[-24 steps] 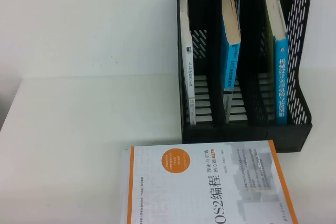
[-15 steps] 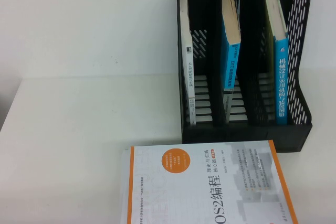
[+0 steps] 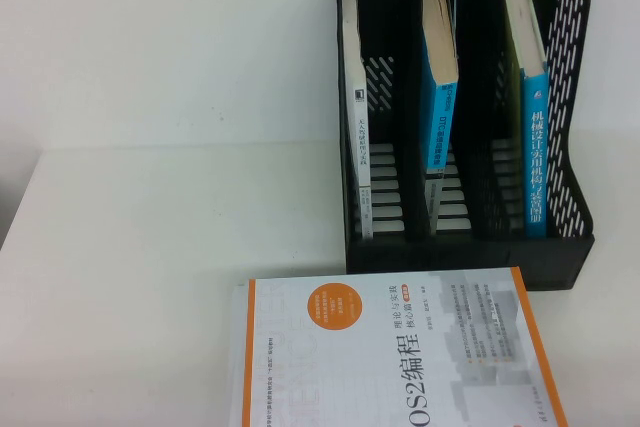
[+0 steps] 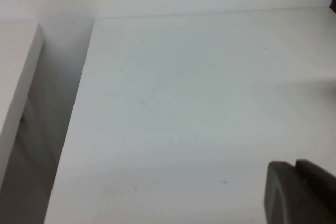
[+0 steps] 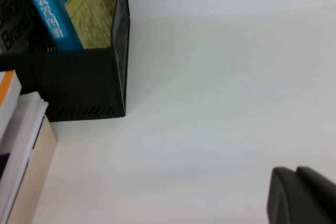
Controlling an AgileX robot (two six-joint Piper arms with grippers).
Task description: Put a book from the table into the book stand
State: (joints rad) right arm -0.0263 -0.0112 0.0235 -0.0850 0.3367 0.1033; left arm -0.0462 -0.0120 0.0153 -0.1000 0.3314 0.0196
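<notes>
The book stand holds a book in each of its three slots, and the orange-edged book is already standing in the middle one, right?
Not quite. The book stand does hold three books, but the high view shows the orange-edged book lying flat on other books in front of it. Neither gripper appears there.

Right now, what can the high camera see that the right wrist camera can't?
Only the high view shows all three slots of the book stand and the white book. Only the right wrist view shows the right tool, off to the stand's side. The left tool shows in neither. Both show the orange-edged book and the right blue book.
</notes>
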